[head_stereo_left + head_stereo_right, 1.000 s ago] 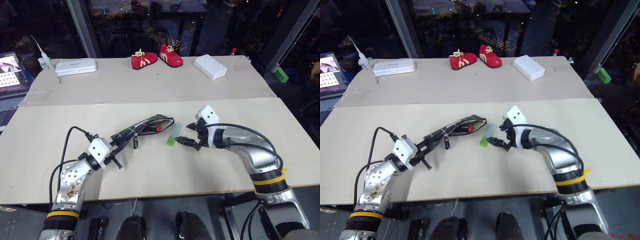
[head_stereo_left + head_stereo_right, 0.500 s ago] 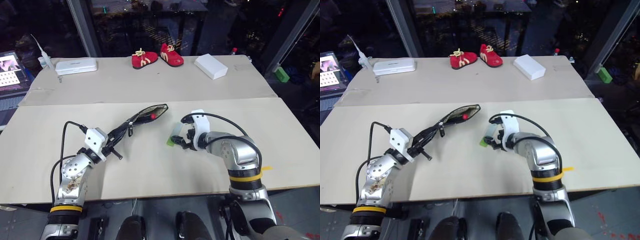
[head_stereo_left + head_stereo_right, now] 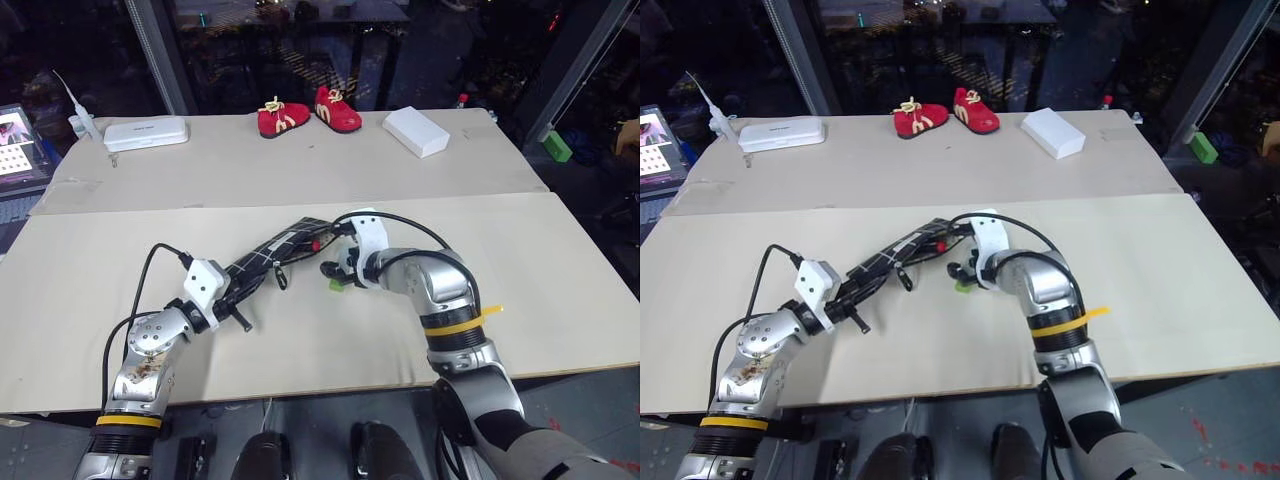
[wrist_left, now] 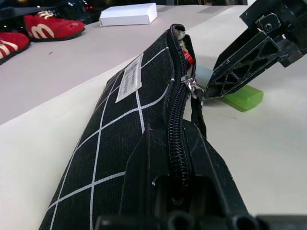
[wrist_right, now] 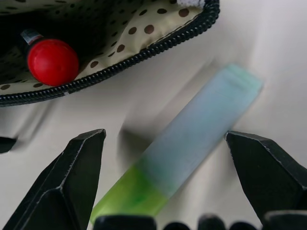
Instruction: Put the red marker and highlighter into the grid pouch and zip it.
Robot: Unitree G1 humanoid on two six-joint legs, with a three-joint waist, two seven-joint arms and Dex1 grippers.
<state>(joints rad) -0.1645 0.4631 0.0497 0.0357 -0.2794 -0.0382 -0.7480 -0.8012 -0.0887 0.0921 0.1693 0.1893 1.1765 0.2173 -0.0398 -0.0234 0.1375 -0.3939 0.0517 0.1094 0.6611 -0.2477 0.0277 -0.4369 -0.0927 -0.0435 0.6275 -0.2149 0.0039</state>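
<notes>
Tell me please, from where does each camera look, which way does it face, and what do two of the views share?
Left eye and right eye views: on the head, facing forward and down over the table; both arms show, the left gripper shut on the pouch, the right gripper open.
Left wrist view: along its fingers, facing the pouch and the right gripper.
Right wrist view: between its open fingers, facing the highlighter on the table.
Shared: both wrist views show the highlighter, the pouch mouth and the red marker inside.

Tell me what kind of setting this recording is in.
Probably an indoor lab or office at night: a board-topped table against dark glass, a laptop at the edge, and props like small red shoes.
</notes>
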